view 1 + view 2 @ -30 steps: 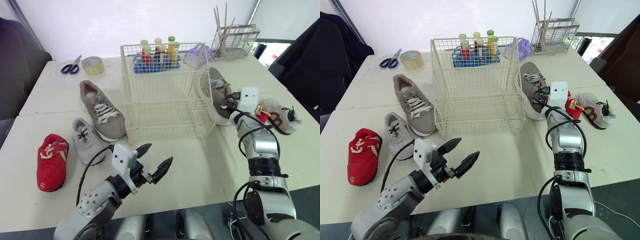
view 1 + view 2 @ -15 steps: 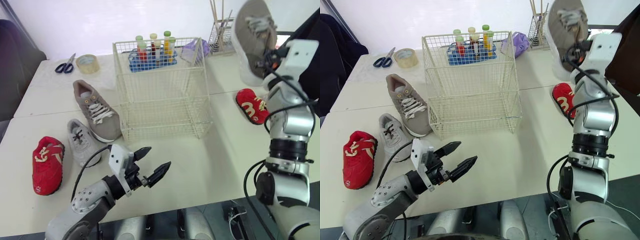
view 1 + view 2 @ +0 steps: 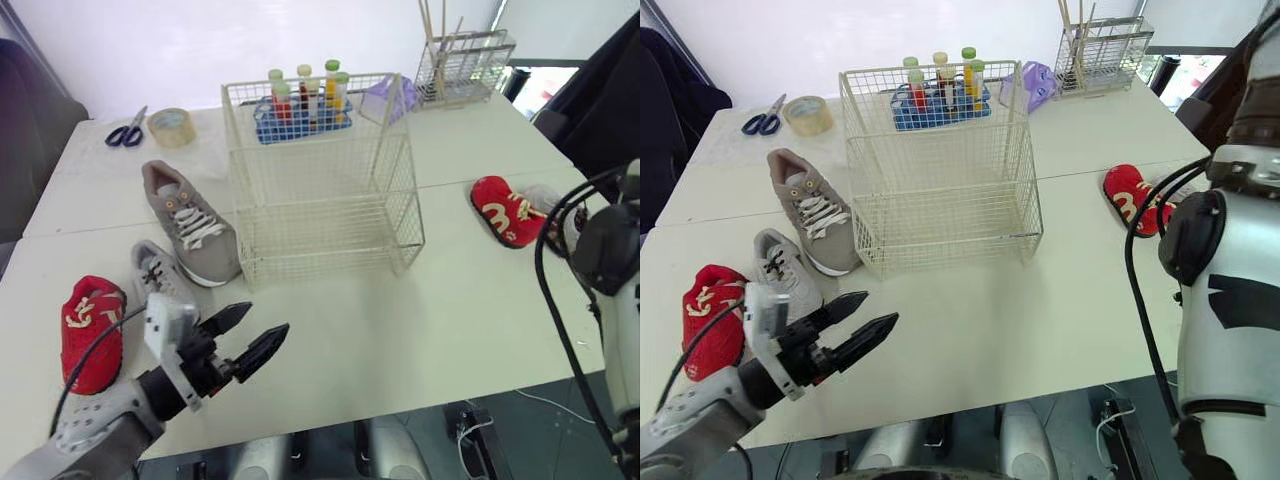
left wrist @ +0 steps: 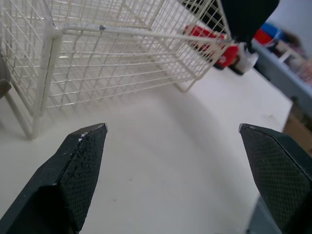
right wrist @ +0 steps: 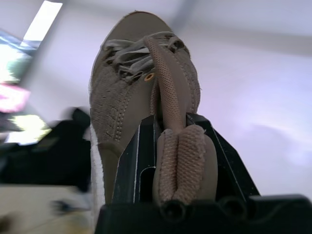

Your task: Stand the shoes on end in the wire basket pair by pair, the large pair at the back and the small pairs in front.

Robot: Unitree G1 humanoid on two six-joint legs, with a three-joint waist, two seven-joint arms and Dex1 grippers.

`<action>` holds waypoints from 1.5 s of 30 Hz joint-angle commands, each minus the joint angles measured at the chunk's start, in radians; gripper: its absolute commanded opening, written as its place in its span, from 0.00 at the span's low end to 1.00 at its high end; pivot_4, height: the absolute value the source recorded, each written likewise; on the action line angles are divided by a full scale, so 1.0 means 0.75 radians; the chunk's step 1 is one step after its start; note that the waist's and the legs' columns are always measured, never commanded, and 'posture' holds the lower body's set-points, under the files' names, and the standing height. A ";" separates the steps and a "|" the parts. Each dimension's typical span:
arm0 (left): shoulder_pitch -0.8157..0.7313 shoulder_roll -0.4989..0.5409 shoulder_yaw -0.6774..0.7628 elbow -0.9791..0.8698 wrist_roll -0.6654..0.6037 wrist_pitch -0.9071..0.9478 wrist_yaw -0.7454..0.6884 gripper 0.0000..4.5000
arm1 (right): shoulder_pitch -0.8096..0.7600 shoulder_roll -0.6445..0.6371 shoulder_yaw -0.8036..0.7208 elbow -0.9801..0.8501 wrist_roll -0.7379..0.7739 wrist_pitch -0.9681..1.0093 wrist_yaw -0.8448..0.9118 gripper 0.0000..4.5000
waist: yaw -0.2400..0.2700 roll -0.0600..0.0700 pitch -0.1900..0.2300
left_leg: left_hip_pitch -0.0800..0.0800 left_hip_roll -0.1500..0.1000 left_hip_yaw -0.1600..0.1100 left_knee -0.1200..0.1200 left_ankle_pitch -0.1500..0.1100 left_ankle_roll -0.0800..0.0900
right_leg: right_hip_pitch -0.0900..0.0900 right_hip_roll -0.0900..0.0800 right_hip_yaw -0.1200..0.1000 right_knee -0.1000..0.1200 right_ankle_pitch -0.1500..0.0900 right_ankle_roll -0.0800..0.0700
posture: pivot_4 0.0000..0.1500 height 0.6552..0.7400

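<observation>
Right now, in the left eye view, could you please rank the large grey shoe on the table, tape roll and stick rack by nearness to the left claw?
1. Large grey shoe, just ahead-left of the left claw.
2. Tape roll, back left.
3. Stick rack, back right.

Taupe sneaker [image 5: 126, 92] toe away from the camera, laces showing, white sole edge, padded rim pinched between right gripper [image 5: 178, 148] black fingers [image 5: 129, 170]

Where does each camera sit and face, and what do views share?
Eye views: head, facing down at table and wire basket; left gripper and right arm show.
Left wrist view: wrist, facing the wire basket between open fingers.
Right wrist view: wrist, facing the large shoe in the right gripper.
Shared: the wire basket.
</observation>
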 commanded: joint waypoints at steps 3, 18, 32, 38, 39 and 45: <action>0.292 0.114 0.342 -0.087 -0.358 -0.025 -0.028 1.00 | 0.122 -0.184 0.287 -0.238 0.227 0.191 0.462 0.07 | 0.007 -0.004 0.002 | 0.000 0.000 0.000 0.001 -0.002 -0.003 | -0.001 -0.001 0.000 0.000 0.000 -0.001 | 1.00 1.00; 0.823 0.397 1.629 0.497 -0.897 0.179 -0.687 1.00 | -0.062 -0.543 1.098 -0.310 0.554 -0.388 0.470 0.07 | -0.008 -0.009 0.015 | -0.007 0.002 0.014 -0.008 -0.004 -0.004 | -0.023 -0.010 -0.002 -0.003 -0.002 -0.002 | 1.00 1.00; -0.249 1.089 0.494 0.707 -0.734 0.245 -1.021 1.00 | -0.265 -0.618 1.311 -0.422 0.649 -0.679 0.470 0.07 | -0.015 -0.011 0.016 | -0.008 0.005 0.025 -0.008 -0.004 -0.006 | -0.027 -0.012 -0.001 0.006 0.001 0.001 | 1.00 1.00; -0.849 0.996 -0.078 0.836 -0.444 0.308 -1.171 1.00 | -0.301 -0.641 1.338 -0.454 0.676 -0.690 0.470 0.07 | -0.006 -0.011 0.016 | -0.008 0.007 0.027 -0.006 -0.004 -0.007 | -0.028 -0.010 -0.001 0.008 0.003 0.003 | 1.00 1.00; -0.947 0.954 -0.153 0.849 -0.399 0.336 -1.183 1.00 | -0.302 -0.643 1.335 -0.462 0.681 -0.685 0.470 0.07 | -0.003 -0.011 0.017 | -0.008 0.007 0.027 -0.005 -0.004 -0.007 | -0.027 -0.011 -0.002 0.009 0.003 0.003 | 1.00 1.00; -1.357 0.696 -0.384 0.876 -0.260 0.489 -1.184 1.00 | -0.279 -0.642 1.342 -0.456 0.684 -0.670 0.470 0.07 | 0.001 -0.014 0.017 | -0.009 0.007 0.027 0.008 -0.006 -0.002 | -0.026 -0.011 -0.002 0.018 0.006 0.007 | 1.00 1.00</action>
